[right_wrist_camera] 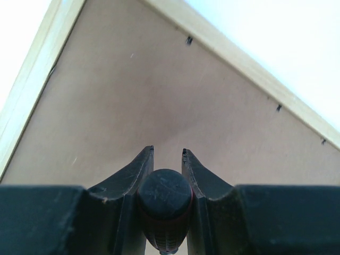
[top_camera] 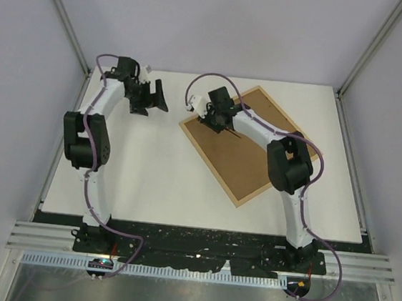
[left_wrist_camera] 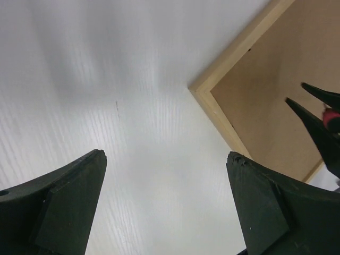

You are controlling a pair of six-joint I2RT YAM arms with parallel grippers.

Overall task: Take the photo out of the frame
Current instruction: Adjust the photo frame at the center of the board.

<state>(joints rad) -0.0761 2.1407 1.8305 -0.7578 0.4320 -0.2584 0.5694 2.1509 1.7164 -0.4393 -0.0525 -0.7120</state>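
The frame (top_camera: 248, 145) lies face down on the white table, right of centre, turned at an angle, its brown fibreboard back up inside thin light wood strips. It also shows in the right wrist view (right_wrist_camera: 159, 90) and in the left wrist view (left_wrist_camera: 249, 48). The photo is hidden. My right gripper (top_camera: 210, 115) hovers over the frame's far left corner, shut on a red-handled screwdriver (right_wrist_camera: 164, 204) with a black cap. My left gripper (top_camera: 151, 102) is open and empty over bare table left of the frame, its fingers (left_wrist_camera: 69, 202) wide apart.
Small black retaining tabs (right_wrist_camera: 188, 40) sit along the frame's inner edge. The table's (top_camera: 148, 174) middle lies between the arms. Grey enclosure walls and metal posts stand around the table.
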